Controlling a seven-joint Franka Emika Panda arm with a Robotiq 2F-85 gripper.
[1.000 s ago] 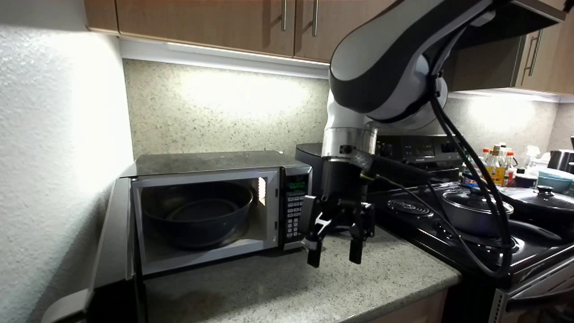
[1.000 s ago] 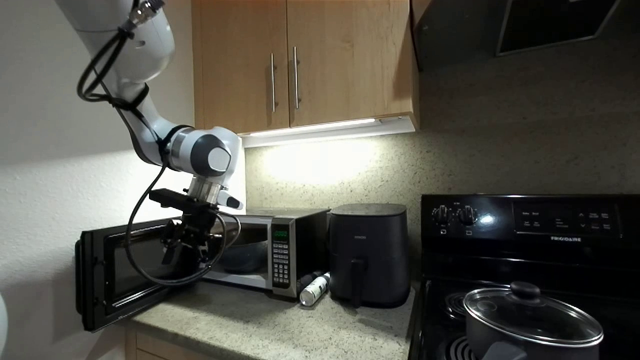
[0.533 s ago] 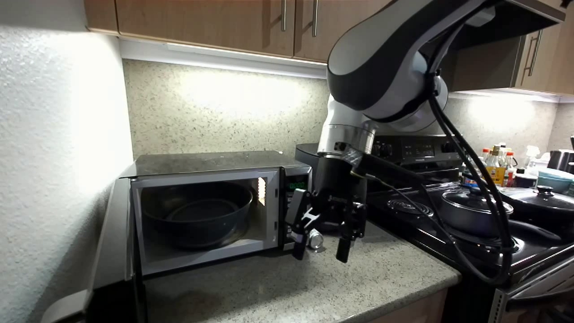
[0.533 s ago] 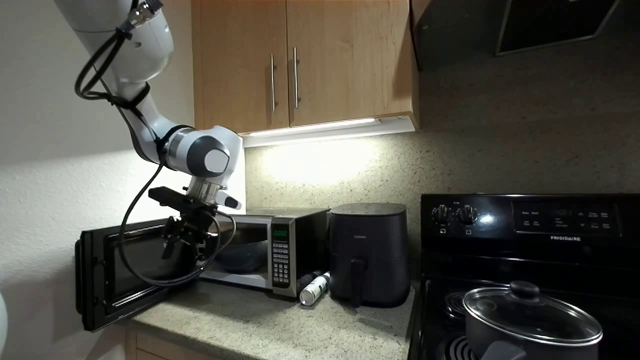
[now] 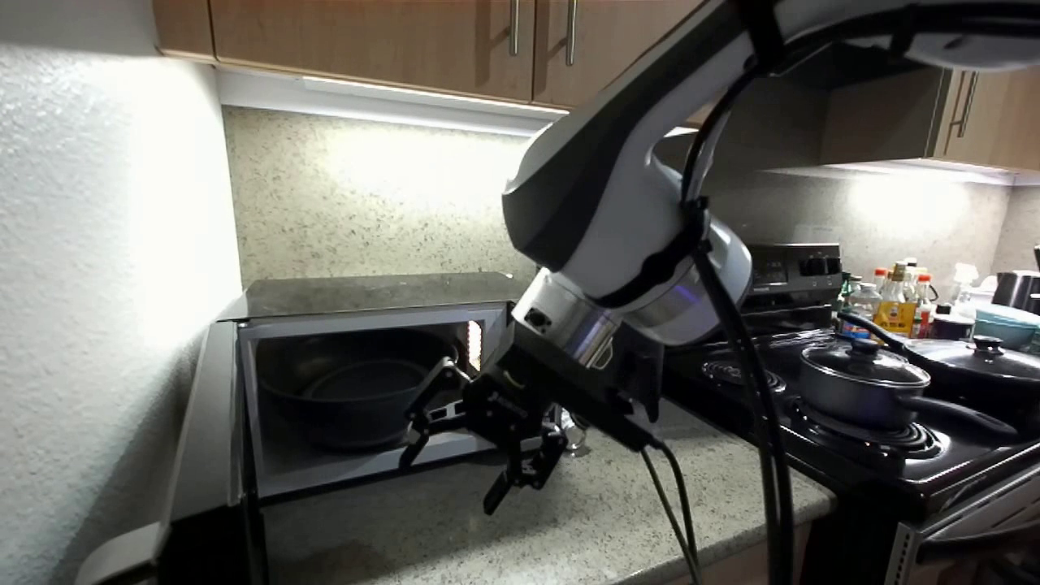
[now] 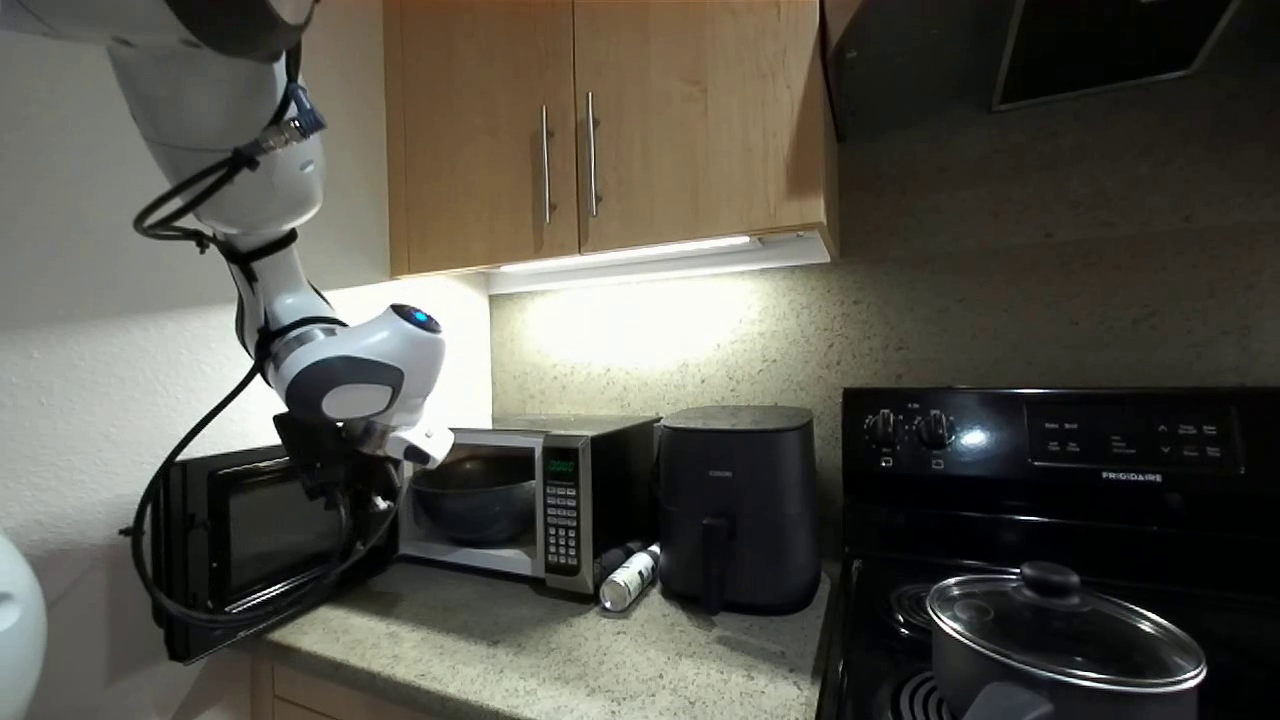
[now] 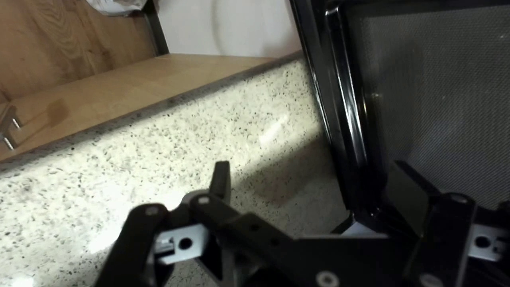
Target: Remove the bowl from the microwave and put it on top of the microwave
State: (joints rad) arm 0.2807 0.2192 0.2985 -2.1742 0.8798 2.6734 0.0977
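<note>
the black, jointed, two-fingered gripper (image 5: pixel 451 474), spread apart with nothing between its tips, could knock the boxy stainless-steel microwave (image 5: pixel 382 294) if pushed in at this downward slant, and the deep, round, dark bluish bowl (image 5: pixel 349 416) inside could slip, its smooth-looking, curving side offering little grip.

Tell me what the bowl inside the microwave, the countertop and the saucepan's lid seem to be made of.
Bowl: dark, smooth, with a soft sheen; could be ceramic, plastic or coated metal, the look doesn't settle it.
Countertop: probably stone or stone-look laminate, polished; speckles and glare spots show in the wrist view.
Saucepan's lid: likely glass, glossy and seemingly see-through, edged in shiny, metal-looking trim.
</note>
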